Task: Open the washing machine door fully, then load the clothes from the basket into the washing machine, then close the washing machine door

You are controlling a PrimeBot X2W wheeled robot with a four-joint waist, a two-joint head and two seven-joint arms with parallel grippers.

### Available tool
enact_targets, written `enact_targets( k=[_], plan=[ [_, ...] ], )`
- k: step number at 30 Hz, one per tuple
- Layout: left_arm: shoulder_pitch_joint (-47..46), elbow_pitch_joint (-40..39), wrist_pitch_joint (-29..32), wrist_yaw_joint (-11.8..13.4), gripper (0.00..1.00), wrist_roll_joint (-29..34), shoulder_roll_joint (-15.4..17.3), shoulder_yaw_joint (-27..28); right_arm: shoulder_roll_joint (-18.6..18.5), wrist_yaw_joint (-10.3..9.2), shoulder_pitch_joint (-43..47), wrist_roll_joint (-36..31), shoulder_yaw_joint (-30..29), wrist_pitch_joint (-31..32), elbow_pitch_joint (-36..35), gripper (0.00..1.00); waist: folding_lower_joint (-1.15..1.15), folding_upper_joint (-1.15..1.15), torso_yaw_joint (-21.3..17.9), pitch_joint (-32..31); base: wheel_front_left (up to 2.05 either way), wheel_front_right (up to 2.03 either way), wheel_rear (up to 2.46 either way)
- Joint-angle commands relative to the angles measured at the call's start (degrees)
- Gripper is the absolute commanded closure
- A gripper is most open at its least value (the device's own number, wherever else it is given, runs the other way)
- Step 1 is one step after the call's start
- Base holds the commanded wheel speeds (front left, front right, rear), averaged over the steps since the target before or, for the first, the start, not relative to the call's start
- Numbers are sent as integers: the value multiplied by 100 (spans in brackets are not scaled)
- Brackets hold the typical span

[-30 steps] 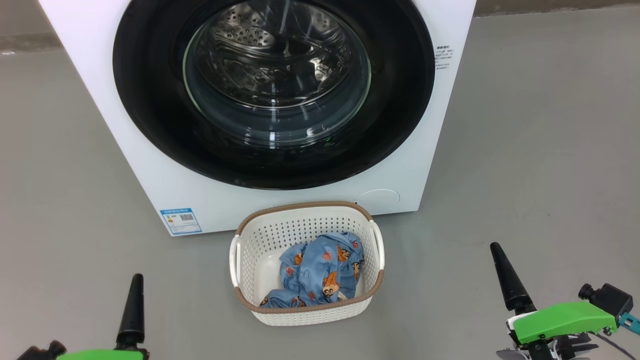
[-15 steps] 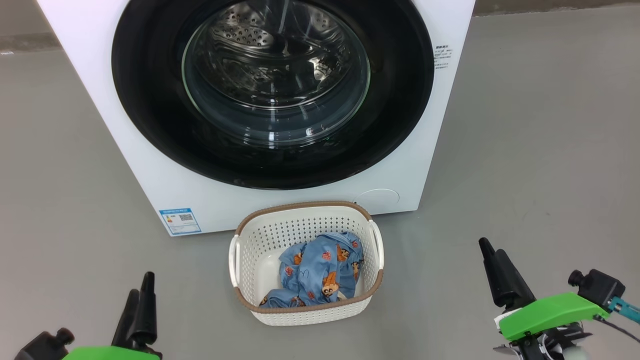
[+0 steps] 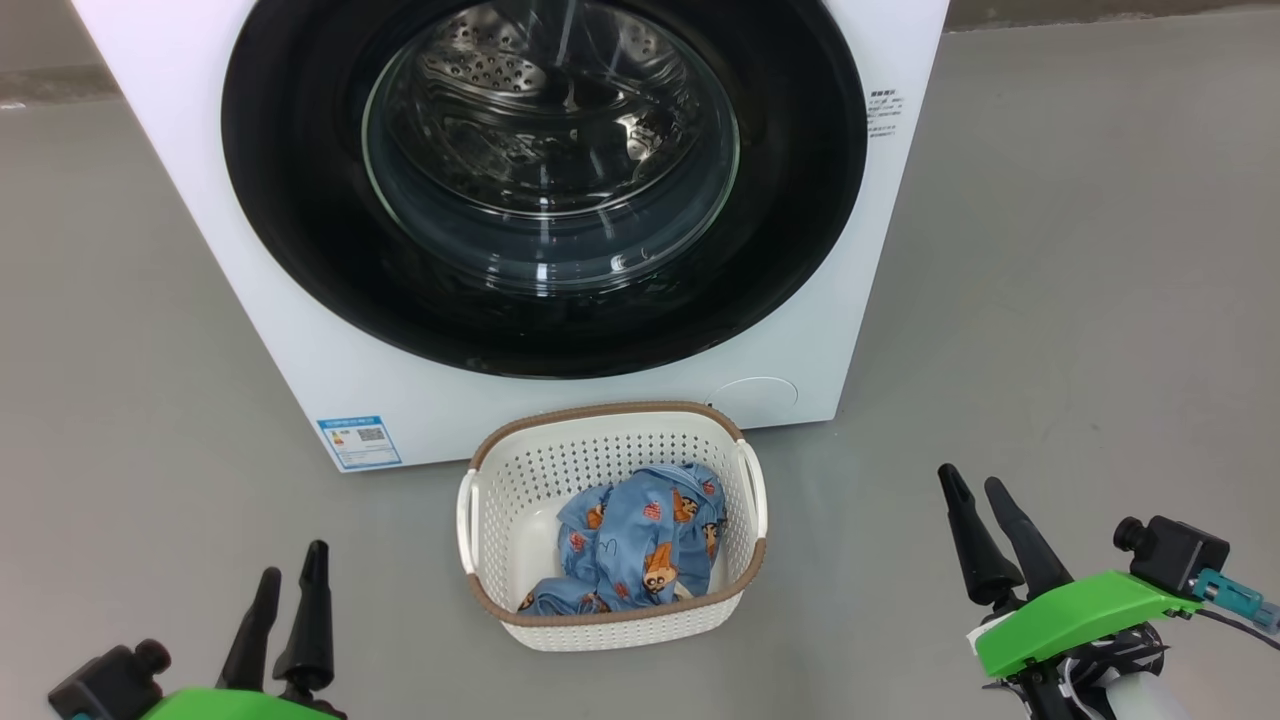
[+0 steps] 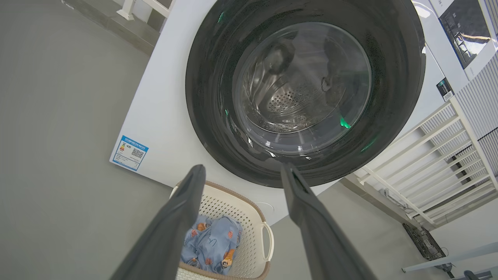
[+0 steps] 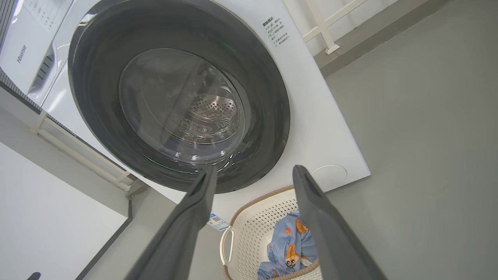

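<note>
The white washing machine (image 3: 300, 330) stands ahead with its round black-rimmed door (image 3: 545, 190) shut flat against the front; the steel drum shows through the glass. On the floor right before it sits the cream basket (image 3: 612, 625) holding the crumpled light-blue clothes (image 3: 640, 545). My left gripper (image 3: 292, 560) hangs open at the lower left, well left of the basket, nothing between its fingers. My right gripper (image 3: 970, 478) is open at the lower right, apart from the basket, empty too. Both wrist views look up at the door (image 4: 303, 93) (image 5: 179, 116) over the basket (image 4: 253, 229) (image 5: 249, 229).
Grey floor lies on both sides of the machine. A blue label sticker (image 3: 358, 442) marks the machine's lower left corner. A white slatted rack (image 4: 439, 155) stands beside the machine, and another white appliance (image 5: 27, 46) sits next to it.
Both grippers have turned about their wrists, so each now shows two separate fingers instead of one. The right gripper has shifted up and left a little; the left has edged right.
</note>
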Motion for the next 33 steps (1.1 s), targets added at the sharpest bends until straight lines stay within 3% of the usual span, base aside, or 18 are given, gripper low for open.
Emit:
enact_targets(
  k=[1,33],
  plan=[
    [-298,-140,-84,-16,0,207,146,97,-71,-4,-310,-177,131,-89,-125,0,0,0,-1,2,0,0,0],
    [-430,200,-605,-22,0,2517,313,16,-131,-6,-613,-2763,258,-609,227,0,0,0,22,-15,0,0,0]
  ],
)
